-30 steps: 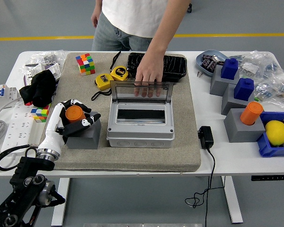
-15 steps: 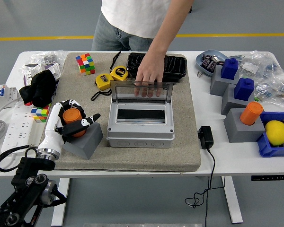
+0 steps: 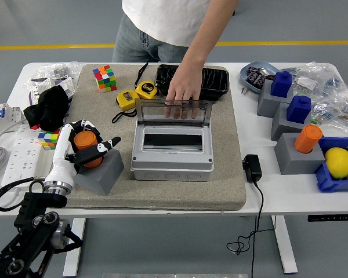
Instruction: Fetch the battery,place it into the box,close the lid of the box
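So far only the fetching has been begun. At the lower left of the frame the orange battery [image 3: 86, 142] is clamped in the left robot hand [image 3: 84, 152], though it appears not yet lifted clear of its grey holder [image 3: 102, 172], which is tipped on the mat. At the frame's centre the box [image 3: 172, 152] stands open, its clear lid [image 3: 173, 110] held upright by a person's hand [image 3: 182, 92]. Nothing is seen inside the box. Carrying the battery over, placing it and shutting the lid are judged still to be done. The right robot hand is not in view.
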Motion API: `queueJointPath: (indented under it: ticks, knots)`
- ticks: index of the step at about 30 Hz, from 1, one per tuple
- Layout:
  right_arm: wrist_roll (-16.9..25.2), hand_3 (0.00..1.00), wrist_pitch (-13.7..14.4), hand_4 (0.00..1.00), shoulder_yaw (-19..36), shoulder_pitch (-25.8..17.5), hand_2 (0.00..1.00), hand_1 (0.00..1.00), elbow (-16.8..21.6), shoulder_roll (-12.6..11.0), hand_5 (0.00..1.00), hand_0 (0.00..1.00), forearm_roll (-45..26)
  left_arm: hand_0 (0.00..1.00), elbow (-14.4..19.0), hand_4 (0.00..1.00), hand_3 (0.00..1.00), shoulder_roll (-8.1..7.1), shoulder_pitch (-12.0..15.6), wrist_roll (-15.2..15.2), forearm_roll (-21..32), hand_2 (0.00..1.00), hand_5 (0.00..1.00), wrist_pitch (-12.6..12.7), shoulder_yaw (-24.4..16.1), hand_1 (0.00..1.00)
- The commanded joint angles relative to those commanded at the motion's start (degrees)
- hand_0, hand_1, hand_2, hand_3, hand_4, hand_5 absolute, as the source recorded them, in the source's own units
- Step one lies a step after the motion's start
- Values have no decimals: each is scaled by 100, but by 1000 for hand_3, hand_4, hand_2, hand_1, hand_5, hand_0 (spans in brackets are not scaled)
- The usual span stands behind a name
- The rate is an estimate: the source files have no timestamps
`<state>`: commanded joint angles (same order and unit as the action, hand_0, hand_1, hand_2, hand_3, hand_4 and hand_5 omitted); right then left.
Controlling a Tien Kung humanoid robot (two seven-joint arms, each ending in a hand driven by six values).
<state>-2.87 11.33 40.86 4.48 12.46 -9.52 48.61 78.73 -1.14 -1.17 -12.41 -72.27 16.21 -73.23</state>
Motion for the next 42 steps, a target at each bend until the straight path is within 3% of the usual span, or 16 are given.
queueJointPath:
  ticks: [8, 17, 18, 23, 24, 25, 28, 36, 42]
  knots:
    - [-3, 753, -3, 998, -26, -11, 716, 699, -4, 2, 984, 752, -13, 12, 184, 998, 22, -54, -148, -79, 55, 38, 2, 213, 95, 2]
    - [-9, 752, -1, 998, -30, 21, 716, 699, -1, -7, 984, 752, -17, 5, 773, 998, 5, -270, -388, -120, -229, 29, 2, 533, 387, 2]
    - [-9, 752, 0, 998, -34, 23, 716, 699, -4, -9, 985, 752, -22, 3, 871, 917, 2, -299, -403, -102, -302, 12, 70, 579, 444, 2]
    - [-11, 752, 7, 998, -48, 33, 716, 699, -11, -23, 985, 752, -37, 3, 1565, 917, 2, -563, -540, 69, -840, 12, 70, 786, 1040, 2]
    - [-12, 753, 6, 998, -49, 38, 716, 699, -11, -26, 985, 751, -38, 3, 1694, 881, 2, -634, -590, 109, -968, 4, 156, 799, 1215, 2]
    - [-12, 753, 5, 998, -48, 45, 716, 699, -10, -29, 985, 751, -38, 3, 1815, 881, 2, -695, -642, 152, -1125, 4, 156, 795, 1406, 2]
    - [-17, 753, 1, 998, -38, 62, 716, 699, -5, -29, 985, 751, -30, 3, 1993, 881, 2, -833, -835, 276, -1579, 4, 156, 757, 1879, 2]
    - [-32, 753, 2, 998, -90, 103, 716, 699, -10, -42, 985, 752, -46, 8, 1685, 863, 2, -1036, -1638, 448, -2707, 2, 211, 672, 3097, 2]
    - [-38, 752, 2, 998, -139, 121, 716, 699, -12, -55, 986, 752, -67, 9, 1218, 860, 2, -979, -2200, 418, -3015, 2, 222, 694, 3795, 2]
